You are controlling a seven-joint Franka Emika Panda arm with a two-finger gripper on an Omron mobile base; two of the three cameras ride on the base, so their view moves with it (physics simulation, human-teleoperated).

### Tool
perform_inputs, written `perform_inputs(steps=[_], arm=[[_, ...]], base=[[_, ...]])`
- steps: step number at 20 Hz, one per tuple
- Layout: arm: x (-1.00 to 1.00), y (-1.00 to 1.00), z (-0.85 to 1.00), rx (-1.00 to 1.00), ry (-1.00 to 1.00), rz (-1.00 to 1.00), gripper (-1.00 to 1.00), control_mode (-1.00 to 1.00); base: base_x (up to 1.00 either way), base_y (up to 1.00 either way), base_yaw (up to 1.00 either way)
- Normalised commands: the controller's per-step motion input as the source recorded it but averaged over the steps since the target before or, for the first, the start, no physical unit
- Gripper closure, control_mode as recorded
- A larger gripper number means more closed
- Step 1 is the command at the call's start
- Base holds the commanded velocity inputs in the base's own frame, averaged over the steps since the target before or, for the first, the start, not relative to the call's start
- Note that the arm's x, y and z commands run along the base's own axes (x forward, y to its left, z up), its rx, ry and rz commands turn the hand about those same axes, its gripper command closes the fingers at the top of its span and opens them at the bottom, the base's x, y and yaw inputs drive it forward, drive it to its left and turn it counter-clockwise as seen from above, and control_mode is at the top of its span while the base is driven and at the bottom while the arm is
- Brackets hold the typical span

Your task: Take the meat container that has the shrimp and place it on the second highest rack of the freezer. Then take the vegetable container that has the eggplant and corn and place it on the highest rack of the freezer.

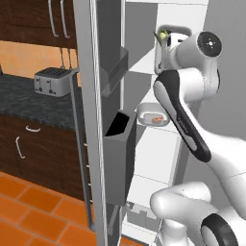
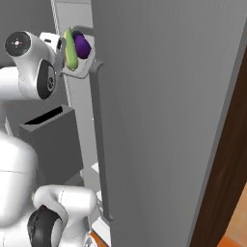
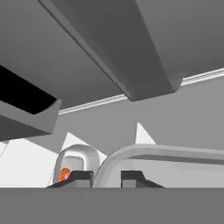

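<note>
Gripper: fingers are sitting close together, clamping the rim of the veg tray, whose grey edge is curving up between the tips in the hand view.
Veg tray: is being held high at the arm's end, inside the open freezer, up near the top (the exact rack is hard to tell).
Contents: a purple eggplant and a yellow-green corn are lying side by side in the tray, just ahead of the wrist.
Shrimp tray: is sitting on a shelf well below the gripper, with something orange in it; the hand view is showing it beyond the left fingertip.
Freezer door: is standing open to the gripper's left, its dark bins facing inward.
Toaster: is resting on the counter, far left of the arm.
</note>
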Motion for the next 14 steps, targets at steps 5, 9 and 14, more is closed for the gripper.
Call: perform_inputs(steps=[5,9,14], arm=[[0.88,-0.05,0.40,0.12,0.28,-0.03,1.00,-1.00],[0.99,-0.02,-0.40,-0.08,0.17,-0.16,1.00,-1.00],[0.79,-0.35,-0.87,-0.05,0.01,-0.22,1.00,-1.00]], base=[[0.00,0.00,0.00],[0.00,0.00,0.00],[0.00,0.00,0.00]])
